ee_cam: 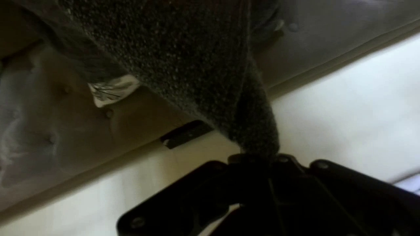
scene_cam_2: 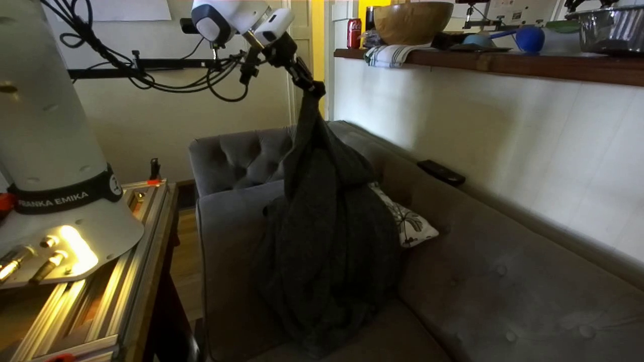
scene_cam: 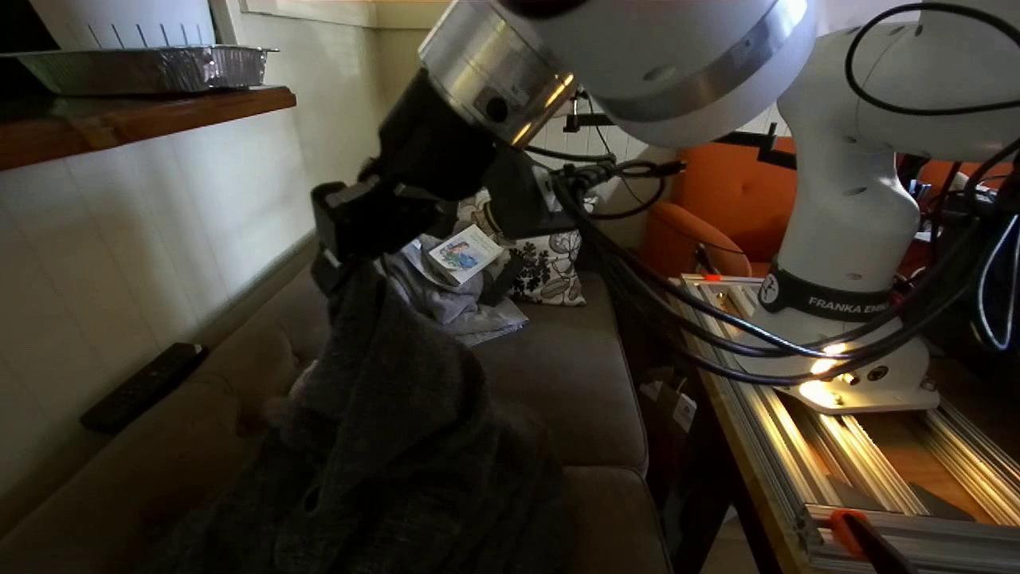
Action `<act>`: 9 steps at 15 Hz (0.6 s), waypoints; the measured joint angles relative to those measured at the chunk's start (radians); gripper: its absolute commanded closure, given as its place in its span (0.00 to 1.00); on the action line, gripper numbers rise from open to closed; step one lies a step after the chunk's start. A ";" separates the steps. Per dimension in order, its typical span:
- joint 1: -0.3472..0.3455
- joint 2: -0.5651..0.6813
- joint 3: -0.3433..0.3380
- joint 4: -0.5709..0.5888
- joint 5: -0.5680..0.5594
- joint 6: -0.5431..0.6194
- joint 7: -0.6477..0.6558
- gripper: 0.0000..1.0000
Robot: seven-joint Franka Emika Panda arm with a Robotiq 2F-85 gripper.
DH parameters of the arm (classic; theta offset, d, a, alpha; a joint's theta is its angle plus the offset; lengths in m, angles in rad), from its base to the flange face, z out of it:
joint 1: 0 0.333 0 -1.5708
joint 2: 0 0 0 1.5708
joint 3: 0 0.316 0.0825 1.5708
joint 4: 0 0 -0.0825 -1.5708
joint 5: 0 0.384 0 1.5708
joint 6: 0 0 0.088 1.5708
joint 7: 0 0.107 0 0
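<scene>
My gripper [scene_cam: 339,259] is shut on the upper end of a dark grey cloth [scene_cam: 398,414]. In an exterior view the gripper [scene_cam_2: 315,89] points down over the sofa [scene_cam_2: 236,231], and the cloth [scene_cam_2: 327,226] hangs in long folds with its lower part spread on the seat. From the wrist, the cloth [ee_cam: 183,55] narrows to a bunch pinched between the fingertips [ee_cam: 282,159]. Behind it a white patterned cushion [scene_cam_2: 410,223] is partly covered; only a corner of this cushion [ee_cam: 115,90] shows in the wrist view. What lies under the cloth is hidden.
A black remote [scene_cam_2: 441,172] rests on the sofa's back by the wall. Farther along the seat are a book [scene_cam: 466,255], light grey fabric [scene_cam: 478,319] and a patterned cushion [scene_cam: 550,271]. A wooden shelf [scene_cam_2: 503,63] juts out above, bearing a foil tray [scene_cam: 159,72] and a bowl [scene_cam_2: 413,22].
</scene>
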State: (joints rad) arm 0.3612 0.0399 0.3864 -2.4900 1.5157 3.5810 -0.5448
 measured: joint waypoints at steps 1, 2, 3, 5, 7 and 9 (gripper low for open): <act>0.007 0.008 0.008 0.033 0.000 -0.002 -0.058 0.99; 0.013 0.016 0.014 0.064 0.001 -0.006 -0.120 0.99; 0.018 0.027 0.019 0.094 0.001 -0.010 -0.185 0.99; 0.025 0.043 0.023 0.147 -0.003 -0.033 -0.295 0.96; 0.026 0.045 0.026 0.178 -0.003 -0.056 -0.346 0.96; 0.026 0.045 0.026 0.184 -0.003 -0.057 -0.360 0.96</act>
State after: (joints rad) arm 0.3877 0.0850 0.4121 -2.3064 1.5126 3.5236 -0.9044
